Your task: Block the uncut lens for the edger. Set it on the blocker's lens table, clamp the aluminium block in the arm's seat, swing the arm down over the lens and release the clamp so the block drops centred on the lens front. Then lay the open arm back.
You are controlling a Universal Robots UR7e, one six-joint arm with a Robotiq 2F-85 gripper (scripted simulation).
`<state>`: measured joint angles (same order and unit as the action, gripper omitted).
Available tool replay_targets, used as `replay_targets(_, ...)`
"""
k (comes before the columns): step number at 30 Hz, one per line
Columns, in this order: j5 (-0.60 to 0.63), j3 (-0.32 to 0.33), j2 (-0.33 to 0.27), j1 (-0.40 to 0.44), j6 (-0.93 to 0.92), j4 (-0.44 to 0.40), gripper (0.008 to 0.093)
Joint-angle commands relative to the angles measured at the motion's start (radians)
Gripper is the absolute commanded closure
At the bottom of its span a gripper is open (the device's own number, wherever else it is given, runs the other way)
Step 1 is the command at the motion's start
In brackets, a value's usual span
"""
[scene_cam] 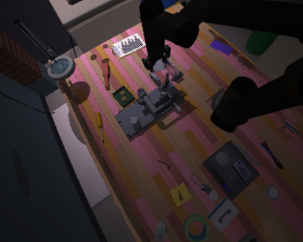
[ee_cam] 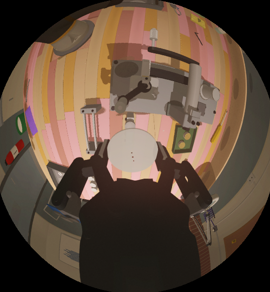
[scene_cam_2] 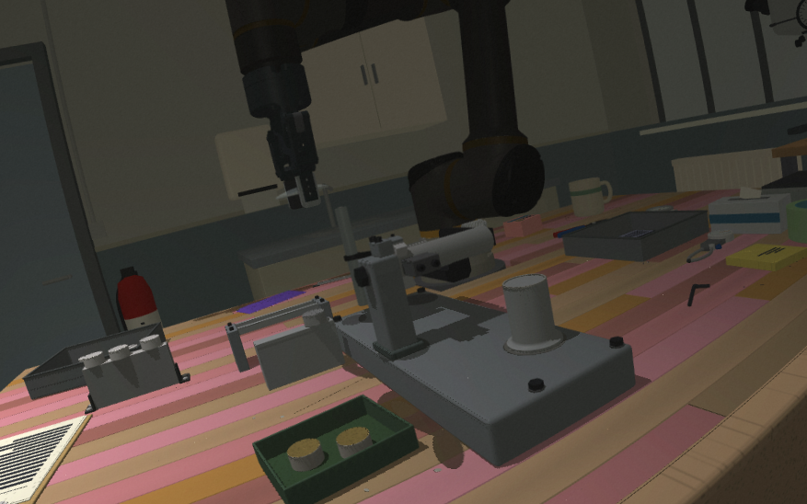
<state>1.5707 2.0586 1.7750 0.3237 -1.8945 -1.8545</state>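
The uncut lens (ee_cam: 132, 154), a pale round disc with small dark dots on its face, hangs high above the bench's rear part, clamped by its rim in my gripper (scene_cam_2: 301, 195) (scene_cam: 158, 64). The grey blocker (scene_cam_2: 475, 363) (scene_cam: 152, 107) (ee_cam: 163, 94) sits on the bench ahead of and below the lens. Its cylindrical lens table (scene_cam_2: 528, 310) (ee_cam: 211, 92) stands bare at the near end. The arm (scene_cam_2: 450, 247) lies back from its post. A green tray (scene_cam_2: 337, 448) (ee_cam: 184, 137) with two round blocks lies beside the blocker's base.
A grey rack (scene_cam_2: 127, 367) holding three round caps stands left of the blocker, with a printed card (scene_cam_2: 14, 461) near the bench corner. A thin metal frame (scene_cam_2: 274, 326) stands behind the blocker. A dark tray (scene_cam_2: 635, 235), mug and tape roll lie far right.
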Motion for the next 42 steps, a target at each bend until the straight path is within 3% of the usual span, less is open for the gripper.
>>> replay_targets(1,0.0,-0.006,-0.007,0.03,-0.029,-0.002,0.0934)
replay_targets(12,0.0,-0.123,-0.144,0.367,-0.367,-0.022,0.0934)
replay_targets(20,0.0,-0.226,-0.248,0.521,-0.522,-0.022,0.0934)
replay_targets(26,0.0,-0.272,-0.29,0.574,-0.575,-0.019,0.0934)
replay_targets(34,0.0,-0.284,-0.301,0.587,-0.588,-0.018,0.0934)
replay_targets(38,0.0,-0.267,-0.309,0.588,-0.589,-0.042,0.0934)
replay_targets(42,0.0,-0.214,-0.336,0.588,-0.589,-0.122,0.0934)
